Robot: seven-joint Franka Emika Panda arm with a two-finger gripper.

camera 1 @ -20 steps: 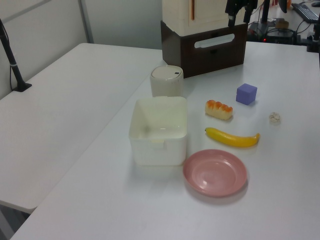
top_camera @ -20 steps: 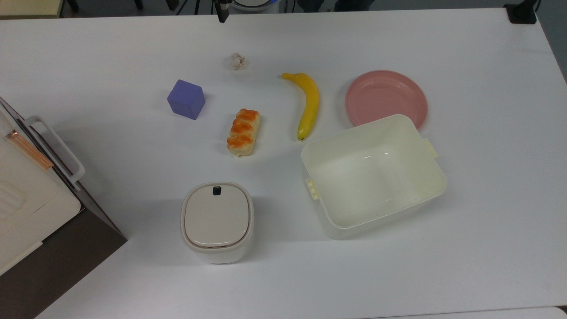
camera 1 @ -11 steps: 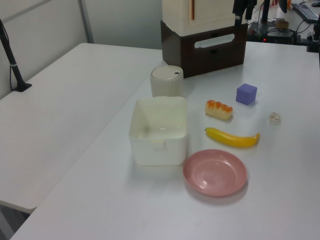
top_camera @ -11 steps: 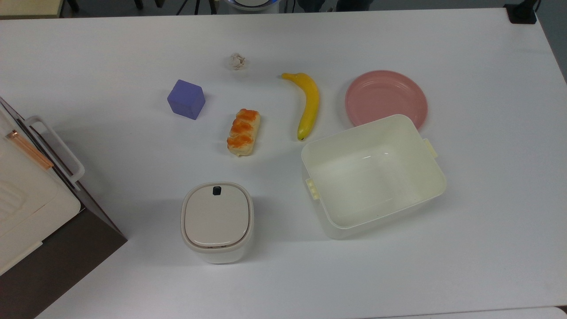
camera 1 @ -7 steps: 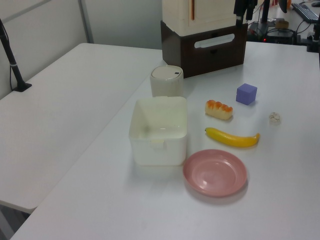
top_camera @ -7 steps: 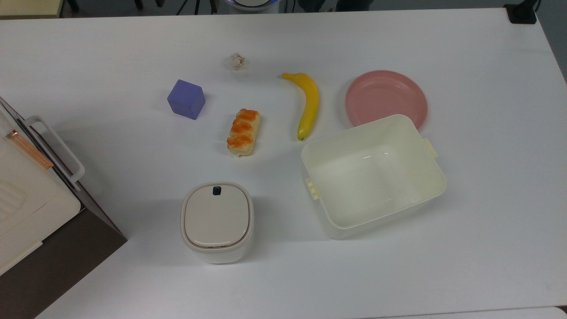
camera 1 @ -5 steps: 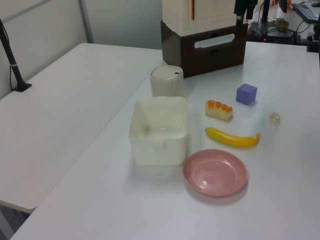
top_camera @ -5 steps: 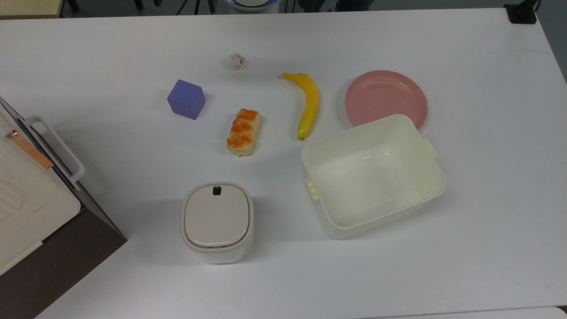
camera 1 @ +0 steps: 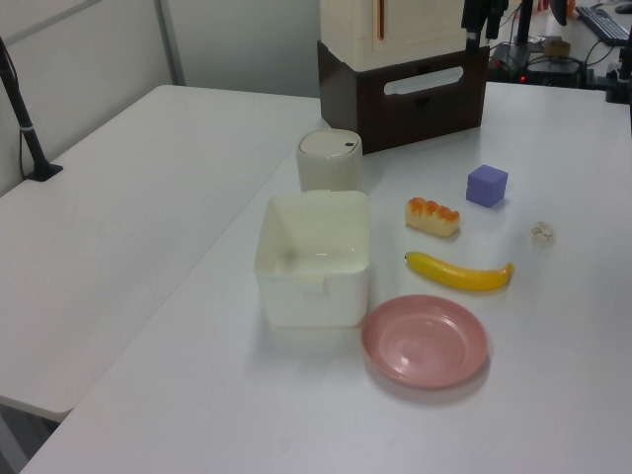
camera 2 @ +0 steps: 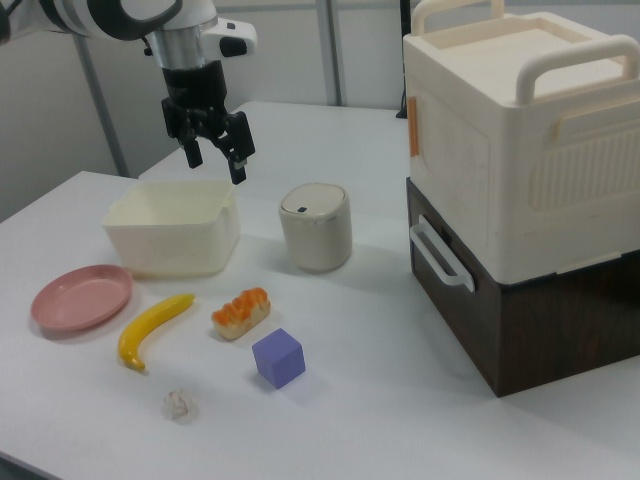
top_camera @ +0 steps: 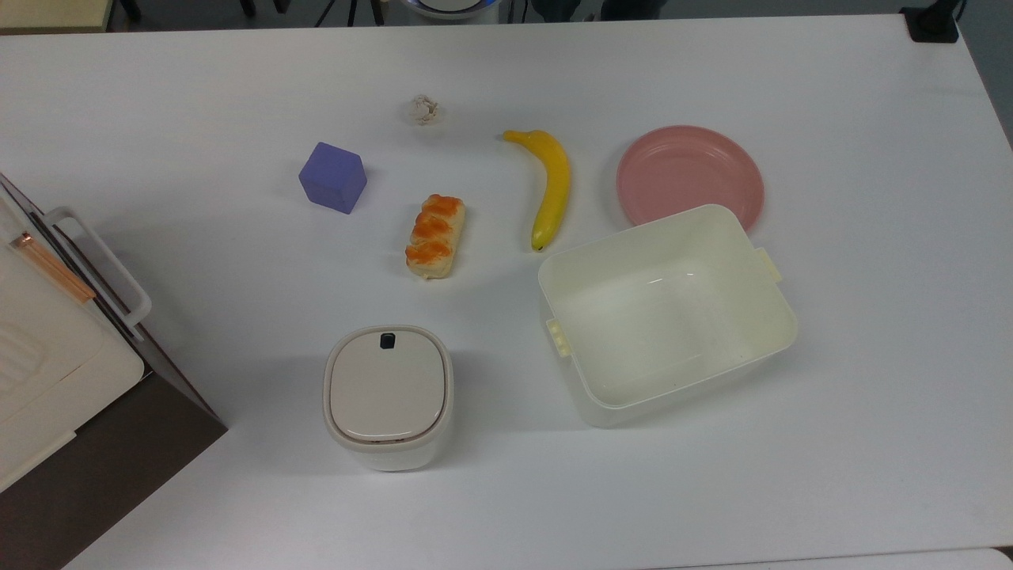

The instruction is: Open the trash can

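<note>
White trash can with its beige lid shut, black button on top, gripper up high, fingers spread apart, holding nothing

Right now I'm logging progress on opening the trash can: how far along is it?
Nothing looks done: the trash can stands with its lid flat and shut, the black button unpressed. In hand: the gripper hangs in the air with jaws open, holding nothing, seen above the tub in the right view and apart from the can. Left: reach the can, press the button, and get the lid up.
</note>
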